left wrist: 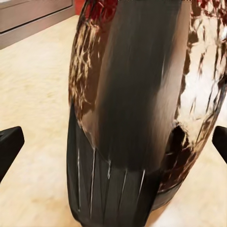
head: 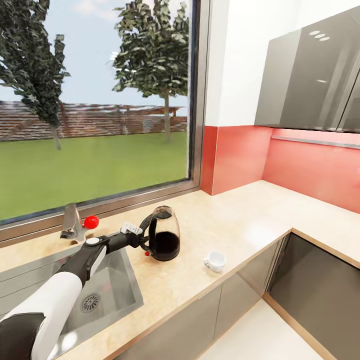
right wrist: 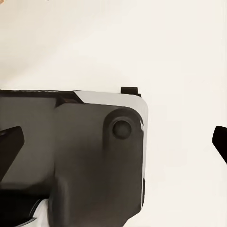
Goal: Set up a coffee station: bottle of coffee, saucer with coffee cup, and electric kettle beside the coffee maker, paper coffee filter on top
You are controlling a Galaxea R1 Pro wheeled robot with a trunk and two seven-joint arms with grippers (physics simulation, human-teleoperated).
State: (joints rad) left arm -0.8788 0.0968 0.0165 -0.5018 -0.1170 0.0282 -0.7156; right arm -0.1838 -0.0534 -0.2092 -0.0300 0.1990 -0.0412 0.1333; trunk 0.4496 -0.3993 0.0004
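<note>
The electric kettle (head: 164, 234), clear glass with a dark base and a black loop handle, stands upright on the kitchen countertop (head: 235, 225) just right of the sink. My left gripper (head: 143, 238) reaches it from the sink side. In the left wrist view the kettle (left wrist: 198, 71) is very close, and the left gripper (left wrist: 113, 144) is open, one black fingertip (left wrist: 9, 146) on each side of the handle, clear of it. The white coffee cup (head: 215, 260) sits near the counter's front edge, right of the kettle. My right gripper (right wrist: 113, 141) is open and empty, over a dark part of the robot's body.
A steel sink (head: 100, 295) with a faucet (head: 71, 225) and its red knob lies under my left arm. A large window runs behind the counter. The red backsplash (head: 240, 155) and grey wall cabinets (head: 310, 80) close the corner at right, where the counter turns.
</note>
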